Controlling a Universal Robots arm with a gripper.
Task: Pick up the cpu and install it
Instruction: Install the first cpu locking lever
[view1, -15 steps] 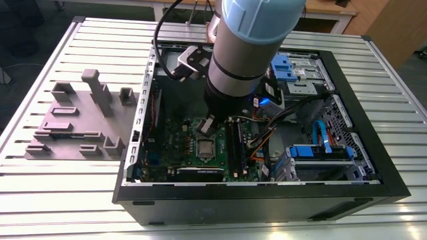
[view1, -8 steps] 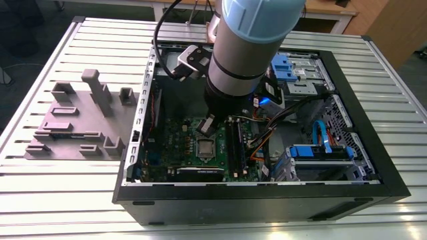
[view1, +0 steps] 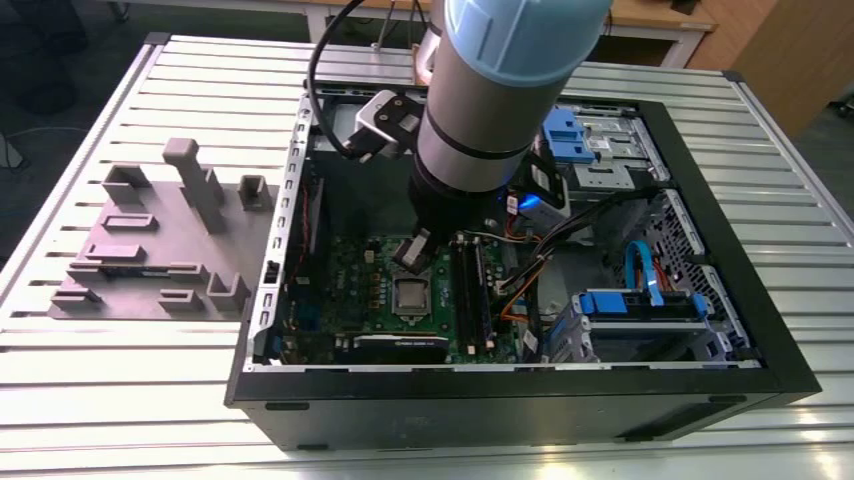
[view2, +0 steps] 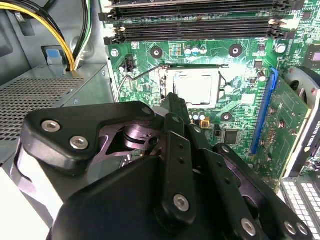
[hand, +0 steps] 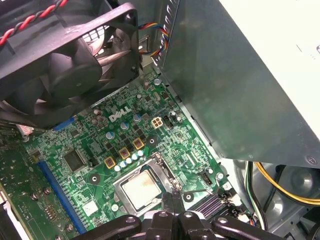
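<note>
While the Universal Robots arm (view1: 487, 110) reaches down into the open computer case (view1: 534, 400), the gripper (view1: 416, 252) hangs just above the green motherboard (view1: 360, 300), close over the CPU socket (view1: 410, 293). The cpu (hand: 141, 188) sits flat inside that socket, its silvery top framed by the metal retention bracket in both wrist views (view2: 198, 86). In the first wrist view the fingertips (hand: 172, 200) sit together at the socket's edge with no gap showing between them and nothing pinched, so the jaws look pressed together and empty. In the second wrist view the black gripper linkage (view2: 170, 165) stands between the camera and the socket, its tip reaching the near edge of the bracket.

Beyond the socket from the gripper run the long black memory slots (view2: 200, 25). A blue expansion slot (view2: 264, 112) lies to one side of the socket, with a graphics card (view2: 295, 115) next to it. A black case fan (hand: 70, 55) hangs over the board away from the socket, and the grey power supply box (hand: 240, 75) rises beside the board, with yellow and black cables (hand: 280, 185) trailing below it.

Outside the case, to the exterior view's left, a grey fixture block (view1: 160, 240) rests on the slatted metal table (view1: 107, 400).
</note>
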